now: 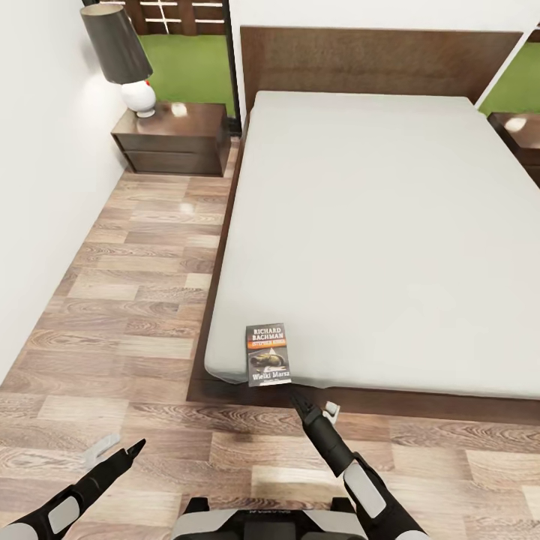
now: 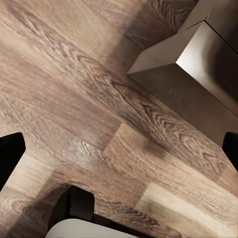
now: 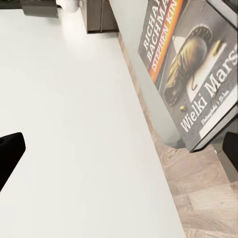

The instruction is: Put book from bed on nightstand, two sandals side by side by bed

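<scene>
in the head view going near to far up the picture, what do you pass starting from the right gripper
right gripper → book at the bed's near corner → grey mattress → nightstand → lamp

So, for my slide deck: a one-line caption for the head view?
Right hand nears the book at the bed's foot corner.

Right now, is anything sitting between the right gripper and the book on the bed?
Nothing visible. The right gripper sits just short of the book, which lies at the mattress corner overhanging the near edge, with only open air between them.
</scene>
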You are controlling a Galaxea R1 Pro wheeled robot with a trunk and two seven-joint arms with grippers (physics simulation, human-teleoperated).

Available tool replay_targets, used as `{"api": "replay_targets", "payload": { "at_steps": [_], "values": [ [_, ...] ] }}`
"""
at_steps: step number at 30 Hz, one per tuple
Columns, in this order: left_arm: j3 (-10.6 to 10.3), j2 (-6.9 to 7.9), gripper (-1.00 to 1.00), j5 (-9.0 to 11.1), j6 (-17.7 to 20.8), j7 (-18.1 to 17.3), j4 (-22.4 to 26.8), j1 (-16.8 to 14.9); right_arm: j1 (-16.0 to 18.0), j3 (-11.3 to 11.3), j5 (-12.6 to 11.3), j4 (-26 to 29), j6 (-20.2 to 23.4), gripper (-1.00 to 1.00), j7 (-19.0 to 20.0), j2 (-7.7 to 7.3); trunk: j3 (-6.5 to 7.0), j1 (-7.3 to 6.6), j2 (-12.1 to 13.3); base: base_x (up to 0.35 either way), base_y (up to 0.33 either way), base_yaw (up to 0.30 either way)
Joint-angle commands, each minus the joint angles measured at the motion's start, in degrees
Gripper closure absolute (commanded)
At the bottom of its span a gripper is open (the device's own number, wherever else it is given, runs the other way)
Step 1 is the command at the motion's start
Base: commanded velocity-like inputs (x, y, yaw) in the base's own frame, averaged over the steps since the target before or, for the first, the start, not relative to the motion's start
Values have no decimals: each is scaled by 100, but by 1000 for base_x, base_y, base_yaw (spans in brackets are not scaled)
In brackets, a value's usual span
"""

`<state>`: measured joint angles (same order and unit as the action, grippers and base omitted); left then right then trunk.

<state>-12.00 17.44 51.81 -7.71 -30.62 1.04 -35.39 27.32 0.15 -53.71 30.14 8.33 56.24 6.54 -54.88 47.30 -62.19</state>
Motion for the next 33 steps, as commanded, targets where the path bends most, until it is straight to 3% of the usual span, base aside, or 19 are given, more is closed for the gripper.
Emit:
{"api": "replay_targets", "payload": {
  "at_steps": [1,33],
  "values": [
    [-48,0,-100,31,-29,-15,-8,-3,2,2,-56,-3,59,-100,14,0,-21,23,-44,0,0,0],
    [-51,-39,-100,31,-29,-14,-8,-3,2,11,-60,-8,72,-100,-17,-3,-596,726,-1327,0,0,0]
  ]
}}
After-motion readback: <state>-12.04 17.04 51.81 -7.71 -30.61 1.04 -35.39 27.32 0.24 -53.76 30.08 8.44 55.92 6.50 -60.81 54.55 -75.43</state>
